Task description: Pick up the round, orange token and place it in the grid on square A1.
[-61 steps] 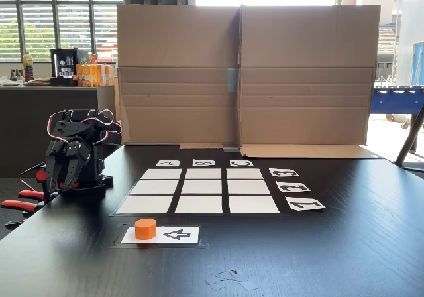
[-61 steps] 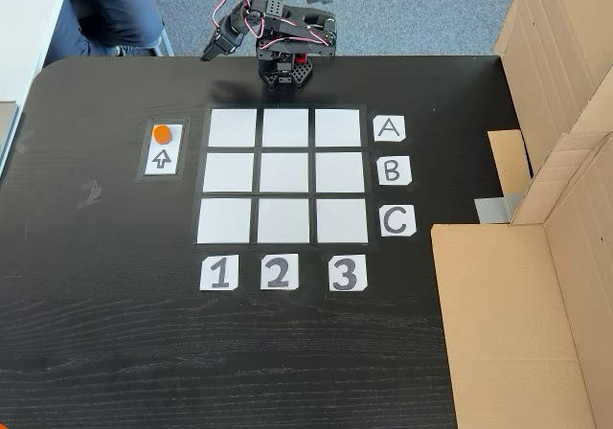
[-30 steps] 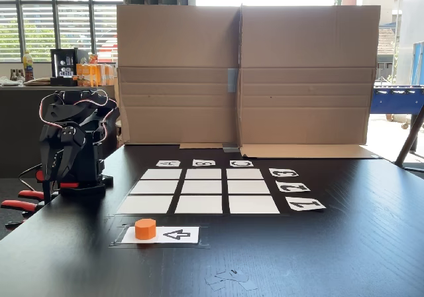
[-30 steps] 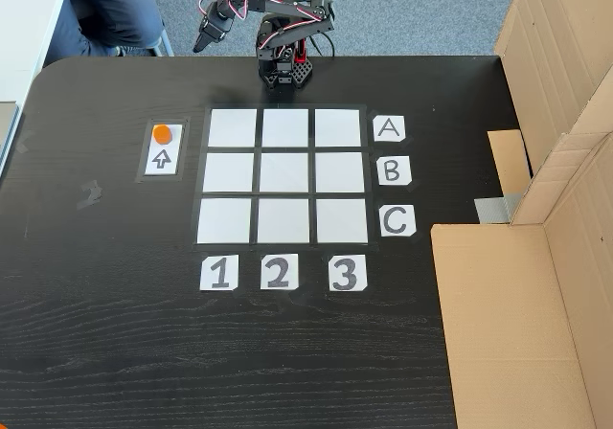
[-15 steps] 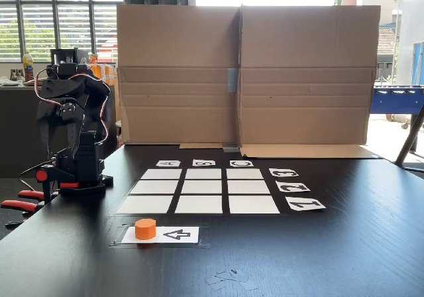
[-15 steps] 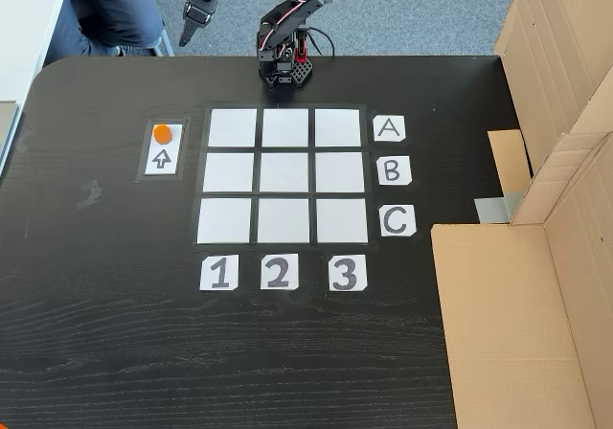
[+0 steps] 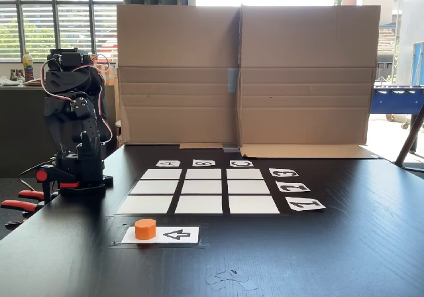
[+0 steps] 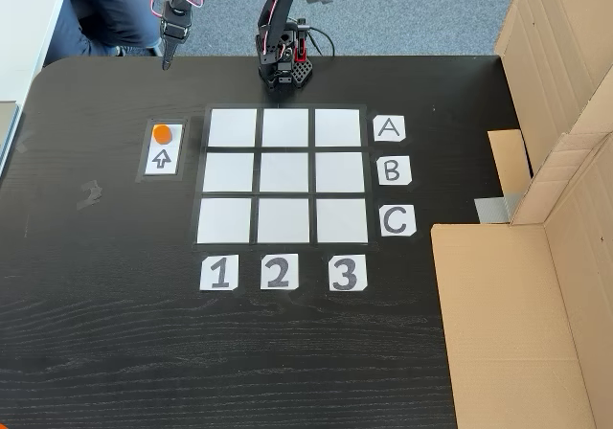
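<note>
1. The arm has unfolded and swung its gripper (image 8: 169,54) out toward the token (image 8: 163,133); fingers are opening, empty.
2. Token sits untouched on the arrow card (image 8: 162,157), beside the grid (image 8: 283,175); pickup hasn't started.

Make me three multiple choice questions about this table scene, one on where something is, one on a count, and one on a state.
1. Where does the token sit?
A. on the arrow card
B. on a cell of the grid
C. on the number 2 label

2. How many white cells does the grid hold?
A. six
B. nine
C. twelve

3. What is the state of the gripper?
A. clamped on the token
B. resting on square A1
C. raised, carrying nothing, apart from the token

Answers:
1 A, the overhead fixed view shows the orange disc on the card above the arrow.
2 B, three rows of three show.
3 C, the gripper hangs near the table edge with the token still on its card.
</note>
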Controlling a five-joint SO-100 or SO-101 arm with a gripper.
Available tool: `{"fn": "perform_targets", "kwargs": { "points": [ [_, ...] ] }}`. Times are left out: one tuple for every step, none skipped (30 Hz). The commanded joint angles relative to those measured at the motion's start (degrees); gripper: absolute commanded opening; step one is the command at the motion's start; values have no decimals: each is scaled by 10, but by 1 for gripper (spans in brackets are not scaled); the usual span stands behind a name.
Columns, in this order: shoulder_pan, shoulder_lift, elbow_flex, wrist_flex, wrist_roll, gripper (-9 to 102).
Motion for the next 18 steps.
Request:
{"fn": "perform_targets", "kwargs": {
  "points": [
    [-25, -32, -33, 1, 8, 26],
    [-33, -44, -36, 1, 8, 26],
    [-40, -56, -39, 1, 11, 26],
    [-49, -68, -42, 1, 16, 26],
    [-57, -79, -45, 1, 21, 26],
    [-64, -91, -48, 1, 25, 26],
    [-72, -103, -53, 1, 31, 26],
    [-80, -115, -58, 1, 38, 26],
    [-87, -126, -64, 1, 43, 26],
    [-94, -136, -69, 1, 47, 26],
    [-101, -148, -76, 1, 52, 26],
    [-107, -155, -81, 1, 55, 26],
    [-114, -163, -85, 1, 59, 27],
    [-122, -170, -91, 1, 62, 27],
    [-129, -178, -98, 1, 69, 27],
    [-137, -185, -104, 1, 75, 27],
    [-145, -193, -110, 1, 80, 28],
    [-151, -202, -117, 1, 84, 28]
  ]
}}
